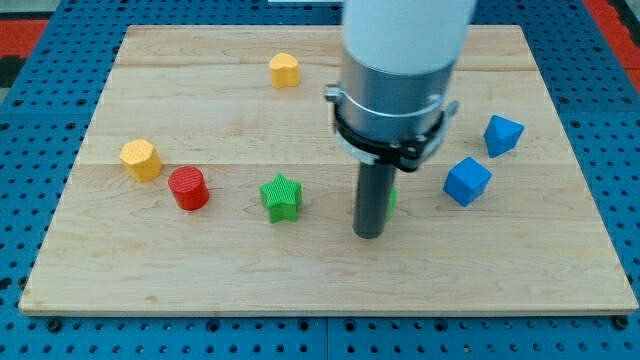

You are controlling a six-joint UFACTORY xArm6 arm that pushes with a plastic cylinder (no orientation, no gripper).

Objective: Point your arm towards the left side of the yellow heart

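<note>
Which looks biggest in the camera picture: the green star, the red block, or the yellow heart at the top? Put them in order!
1. Green star and red block: they look about alike, so I can't rank them.
2. Yellow heart: smallest, though it sits farther up the board, which may shrink it.

Lighting bright, even, diffuse, probably from overhead. Blocks cast only short, soft shadows on the wooden board (320,270). No hard glare; the white arm housing (405,30) is slightly washed out. Focus sharp across the board; the near housing looks a little soft. Edges straight, no visible distortion.
</note>
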